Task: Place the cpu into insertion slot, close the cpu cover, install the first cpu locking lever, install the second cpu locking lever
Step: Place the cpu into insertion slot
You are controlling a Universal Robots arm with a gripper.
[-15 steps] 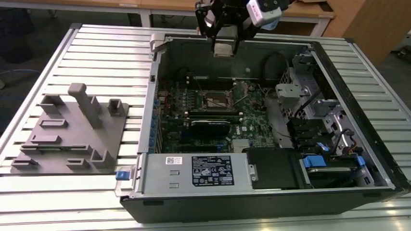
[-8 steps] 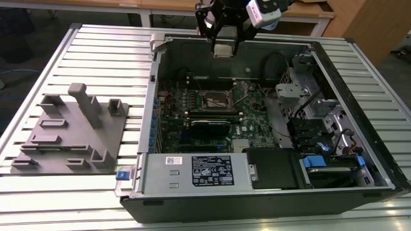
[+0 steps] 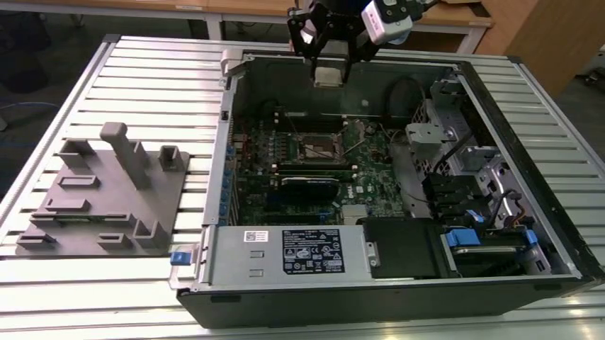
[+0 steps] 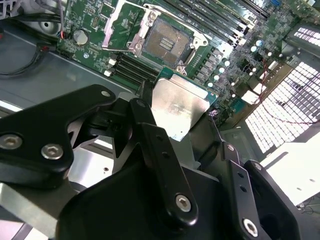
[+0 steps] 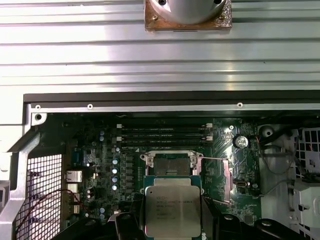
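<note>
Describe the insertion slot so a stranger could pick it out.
Inside the open computer case, look at the green motherboard. The insertion slot is the square socket with a dark centre and metal frame, unlike the long narrow memory slots beside it.

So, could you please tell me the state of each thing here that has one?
Flat square silver-grey cpu: held aloft, not seated.
Black robot hand: shut on the cpu.
Square black-rimmed insertion slot: empty.
Silver metal cpu cover frame: swung open.
Black computer case: side open.
</note>
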